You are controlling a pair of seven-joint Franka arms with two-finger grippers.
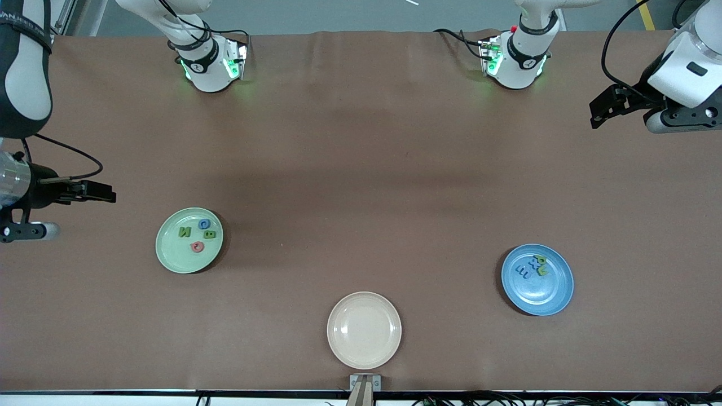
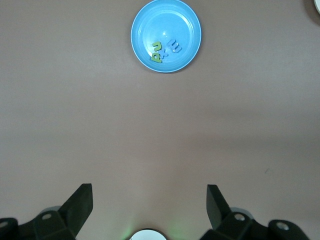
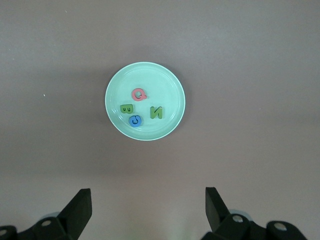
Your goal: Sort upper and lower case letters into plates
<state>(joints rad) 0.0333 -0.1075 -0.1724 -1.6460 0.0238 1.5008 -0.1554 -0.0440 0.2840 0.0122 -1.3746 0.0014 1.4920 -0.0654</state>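
Observation:
The pale mint green plate (image 1: 169, 251) lies toward the right arm's end of the table. It holds several letters: a green N (image 1: 184, 231), a blue C (image 1: 204, 224), a green B (image 1: 209, 234) and a pinkish-red Q (image 1: 197, 246). It also shows in the right wrist view (image 3: 150, 75). The blue plate (image 1: 547, 296) lies toward the left arm's end and holds several green and blue letters (image 1: 533, 267); it also shows in the left wrist view (image 2: 170, 25). My right gripper (image 1: 107, 194) hangs open and empty over bare cloth at its end of the table. My left gripper (image 1: 606, 110) hangs open and empty over bare cloth at its end.
An empty beige plate (image 1: 364, 330) lies near the table's front edge, between the two other plates and nearer to the front camera. A brown cloth (image 1: 361, 169) covers the table. The arm bases (image 1: 208, 62) stand along the table's edge farthest from the front camera.

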